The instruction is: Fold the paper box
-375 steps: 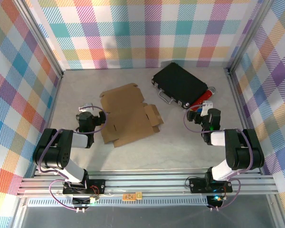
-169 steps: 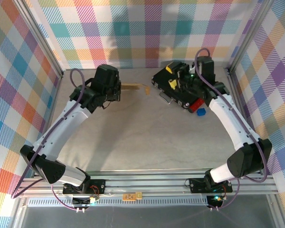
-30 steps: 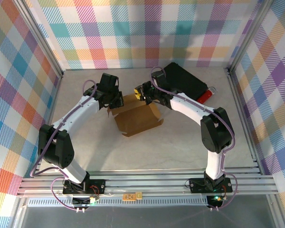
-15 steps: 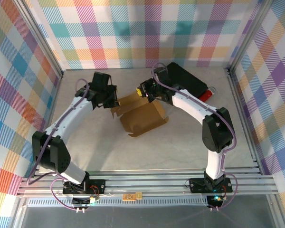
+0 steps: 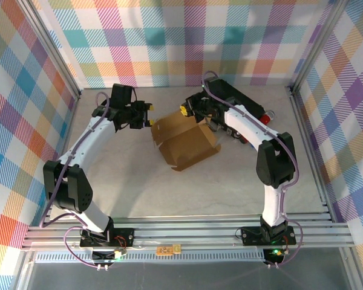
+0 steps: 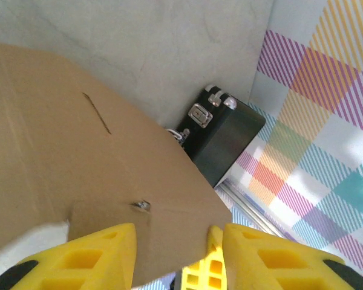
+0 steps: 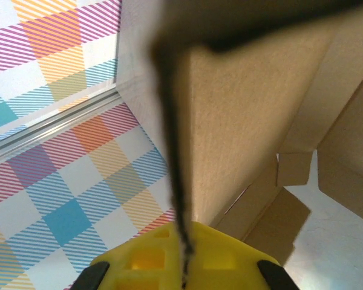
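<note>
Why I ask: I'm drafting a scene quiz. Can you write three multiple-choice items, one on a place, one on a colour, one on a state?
1. Where is the black case from the paper box? A) behind, to the right B) nearer, to the left C) on top
2. Colour of the fingers? A) blue B) yellow C) grey
3. The right gripper is: A) open B) shut on nothing C) shut on the paper box
Key: 1A, the top view places it so; 2B, both wrist views show yellow; 3C, the cardboard edge is pinched in it.
</note>
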Robot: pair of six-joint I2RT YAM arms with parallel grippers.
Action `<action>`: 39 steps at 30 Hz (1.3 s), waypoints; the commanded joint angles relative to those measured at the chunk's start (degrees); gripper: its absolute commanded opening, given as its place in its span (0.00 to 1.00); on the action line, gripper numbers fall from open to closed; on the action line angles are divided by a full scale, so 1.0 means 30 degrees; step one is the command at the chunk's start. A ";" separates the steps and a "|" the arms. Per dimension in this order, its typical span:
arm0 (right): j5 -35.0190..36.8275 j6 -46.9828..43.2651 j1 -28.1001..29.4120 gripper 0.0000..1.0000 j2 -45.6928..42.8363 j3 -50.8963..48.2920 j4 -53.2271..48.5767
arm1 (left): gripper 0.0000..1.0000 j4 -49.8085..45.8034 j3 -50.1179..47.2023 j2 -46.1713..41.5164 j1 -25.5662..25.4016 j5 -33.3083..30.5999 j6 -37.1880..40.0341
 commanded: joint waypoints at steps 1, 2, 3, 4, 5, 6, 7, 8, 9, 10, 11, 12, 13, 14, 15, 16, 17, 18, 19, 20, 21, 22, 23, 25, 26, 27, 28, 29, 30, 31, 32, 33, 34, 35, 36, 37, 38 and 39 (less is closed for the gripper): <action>-0.0592 -0.0203 0.0105 0.00 0.0320 0.0695 -0.0445 | 0.41 -0.0385 0.0778 -0.0108 -0.0189 0.0803 0.0770; -0.0588 -0.0166 0.0083 0.00 0.0362 0.0708 -0.0446 | 0.41 -0.0673 0.0851 -0.0165 -0.0218 0.0856 0.0869; -0.0588 -0.0138 0.0090 0.00 0.0404 0.0748 -0.0432 | 0.41 -0.1213 0.1024 -0.0268 -0.0248 0.0849 0.1068; -0.0588 -0.0082 0.0063 0.00 0.0436 0.0785 -0.0455 | 0.43 -0.1954 0.1219 -0.0363 -0.0223 0.0775 0.1340; -0.0603 -0.0027 0.0036 0.00 0.0464 0.0814 -0.0396 | 0.44 -0.2462 0.1485 -0.0453 -0.0220 0.0637 0.1674; -0.0639 0.0006 0.0010 0.00 0.0518 0.0938 -0.0457 | 0.46 -0.3156 0.1799 -0.0520 -0.0194 0.0454 0.2087; -0.0701 0.0010 -0.0024 0.00 0.0594 0.1169 -0.0783 | 0.46 -0.3945 0.2151 -0.0500 -0.0190 0.0338 0.2392; -0.0757 -0.0016 -0.0027 0.00 0.0653 0.1420 -0.1088 | 0.46 -0.4503 0.2430 -0.0443 -0.0190 0.0319 0.2689; -0.0797 -0.0020 -0.0056 0.00 0.0700 0.1735 -0.1468 | 0.47 -0.5077 0.2691 -0.0309 -0.0190 0.0366 0.2971; -0.0898 0.0053 -0.0091 0.00 0.0754 0.2067 -0.2040 | 0.47 -0.5403 0.2905 -0.0168 -0.0195 0.0450 0.3219; -0.0986 0.0164 -0.0085 0.00 0.0795 0.2462 -0.2779 | 0.47 -0.5601 0.3034 -0.0045 -0.0190 0.0566 0.3347; -0.1053 0.0242 -0.0093 0.00 0.0867 0.2939 -0.3642 | 0.47 -0.5622 0.3078 0.0002 -0.0190 0.0658 0.3404; -0.1112 0.0330 -0.0113 0.00 0.1024 0.3744 -0.5188 | 0.47 -0.5665 0.3230 0.0034 -0.0204 0.0644 0.3386; -0.1179 0.0390 -0.0136 0.00 0.1172 0.4439 -0.6734 | 0.48 -0.5737 0.3388 0.0035 -0.0218 0.0586 0.3386; -0.1327 0.0445 -0.0171 0.00 0.1281 0.5041 -0.7737 | 0.48 -0.5805 0.3646 0.0020 -0.0219 0.0507 0.3438; -0.1462 0.0575 -0.0217 0.00 0.1343 0.5465 -0.8539 | 0.48 -0.5936 0.3975 0.0035 -0.0219 0.0444 0.3513; -0.1515 0.0742 -0.0246 0.00 0.1293 0.5632 -0.8934 | 0.48 -0.6089 0.4296 0.0078 -0.0219 0.0404 0.3616; -0.1523 0.0822 -0.0261 0.00 0.1193 0.5770 -0.9189 | 0.48 -0.6296 0.4715 0.0161 -0.0219 0.0348 0.3782; -0.1470 0.0859 -0.0308 0.00 0.1115 0.5953 -0.9447 | 0.48 -0.6486 0.5076 0.0274 -0.0219 0.0395 0.3947; -0.1432 0.0859 -0.0319 0.00 0.1057 0.6177 -0.9727 | 0.48 -0.6640 0.5404 0.0376 -0.0234 0.0487 0.4022; -0.1337 0.0781 -0.0348 0.00 0.1025 0.6587 -1.0156 | 0.48 -0.6749 0.5657 0.0486 -0.0274 0.0670 0.4016; -0.1235 0.0692 -0.0393 0.00 0.1052 0.7003 -1.0583 | 0.48 -0.6682 0.5765 0.0531 -0.0349 0.0831 0.3953; -0.1153 0.0676 -0.0427 0.00 0.1037 0.7300 -1.0905 | 0.48 -0.6571 0.5822 0.0561 -0.0419 0.0963 0.3841; -0.1022 0.0705 -0.0521 0.00 0.0886 0.7571 -1.1072 | 0.48 -0.6205 0.5989 0.0577 -0.0718 0.1182 0.3623; -0.0999 0.0763 -0.0552 0.00 0.0793 0.7587 -1.0997 | 0.48 -0.6202 0.6129 0.0611 -0.0849 0.1291 0.3566; -0.1041 0.0867 -0.0633 0.00 0.0714 0.7610 -1.0924 | 0.48 -0.6312 0.6360 0.0704 -0.1018 0.1436 0.3533; -0.1122 0.1017 -0.0714 0.00 0.0623 0.7619 -1.0815 | 0.48 -0.6476 0.6565 0.0817 -0.1188 0.1507 0.3549; -0.1086 0.1063 -0.0772 0.00 0.0535 0.7654 -1.0746 | 0.48 -0.6586 0.6727 0.0876 -0.1319 0.1516 0.3561; -0.1007 0.1095 -0.0814 0.00 0.0454 0.7757 -1.0786 | 0.48 -0.6669 0.6854 0.0903 -0.1440 0.1516 0.3562; -0.0984 0.1095 -0.0889 0.00 0.0410 0.7957 -1.0859 | 0.48 -0.6747 0.6943 0.0900 -0.1557 0.1489 0.3519; -0.0962 0.1072 -0.0927 0.00 0.0381 0.8119 -1.0904 | 0.48 -0.6724 0.6991 0.0914 -0.1621 0.1461 0.3477; -0.0988 0.1088 -0.0989 0.00 0.0360 0.8246 -1.0920 | 0.48 -0.6664 0.7028 0.0913 -0.1705 0.1458 0.3445; -0.1044 0.1121 -0.1050 0.00 0.0307 0.8314 -1.0894 | 0.48 -0.6648 0.7061 0.0913 -0.1767 0.1414 0.3387; -0.1051 0.1166 -0.1106 0.00 0.0241 0.8294 -1.0827 | 0.48 -0.6622 0.7115 0.0940 -0.1818 0.1443 0.3343; -0.1026 0.1209 -0.1182 0.00 0.0132 0.8292 -1.0781 | 0.48 -0.6672 0.7166 0.0965 -0.1881 0.1457 0.3310; -0.1013 0.1240 -0.1249 0.00 0.0038 0.8295 -1.0745 | 0.48 -0.6705 0.7250 0.0980 -0.1954 0.1414 0.3324; -0.0996 0.1269 -0.1335 0.00 -0.0044 0.8357 -1.0691 | 0.48 -0.6832 0.7308 0.0996 -0.1991 0.1357 0.3360; -0.0995 0.1243 -0.1442 0.00 -0.0139 0.8401 -1.0709 | 0.48 -0.6951 0.7407 0.1003 -0.2028 0.1315 0.3379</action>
